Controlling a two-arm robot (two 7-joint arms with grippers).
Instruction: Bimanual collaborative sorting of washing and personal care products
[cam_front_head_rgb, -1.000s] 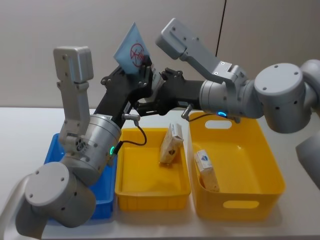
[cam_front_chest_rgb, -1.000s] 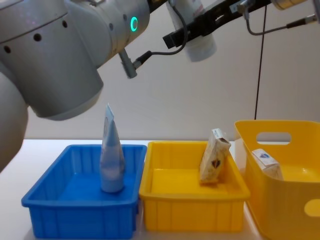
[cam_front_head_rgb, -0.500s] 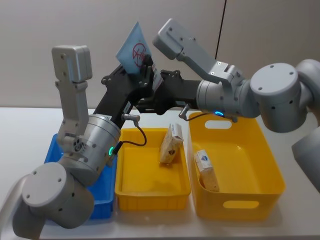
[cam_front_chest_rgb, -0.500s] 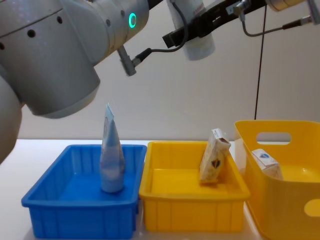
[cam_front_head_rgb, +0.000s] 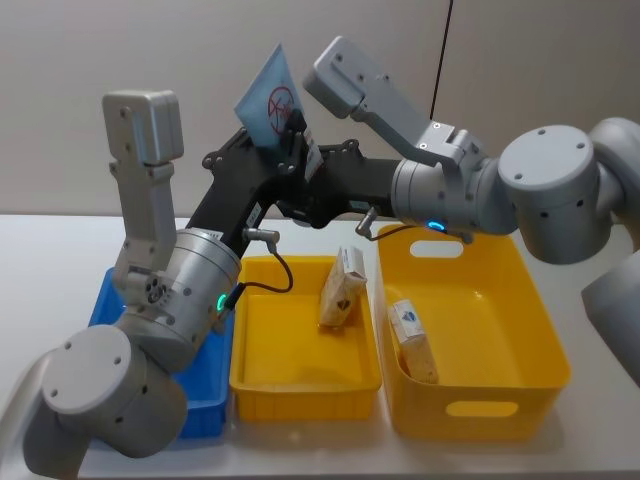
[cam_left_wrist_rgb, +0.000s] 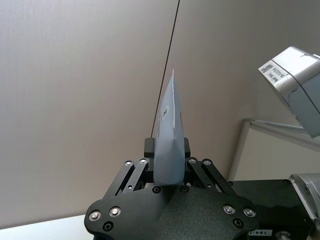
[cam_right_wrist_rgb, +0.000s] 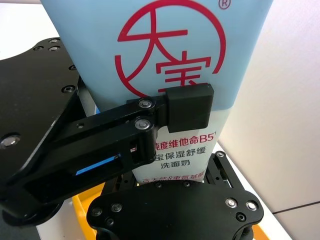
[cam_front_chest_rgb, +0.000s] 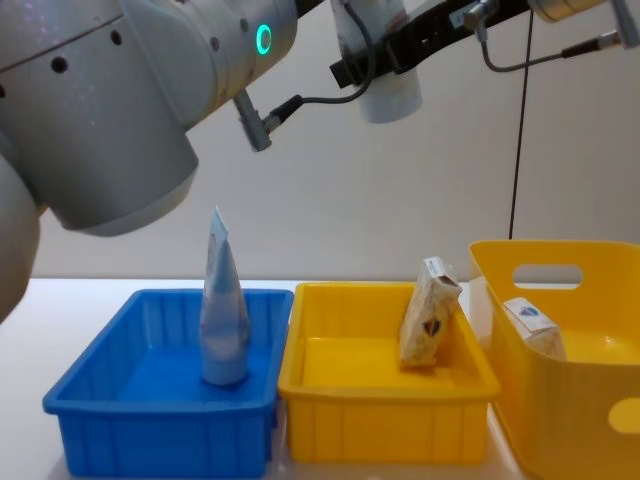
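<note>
Head view: above the blue bin, the left gripper is clamping a raised squeeze tube and the right gripper is closing around it, while a beige packet is leaning in the middle yellow bin.

Blue bin, small yellow bin beside it, large yellow bin, white table

Glossy plastic bins; matt black tool; smooth tube.

White table carries blue bin, two yellow bins, seemingly touching.
</note>
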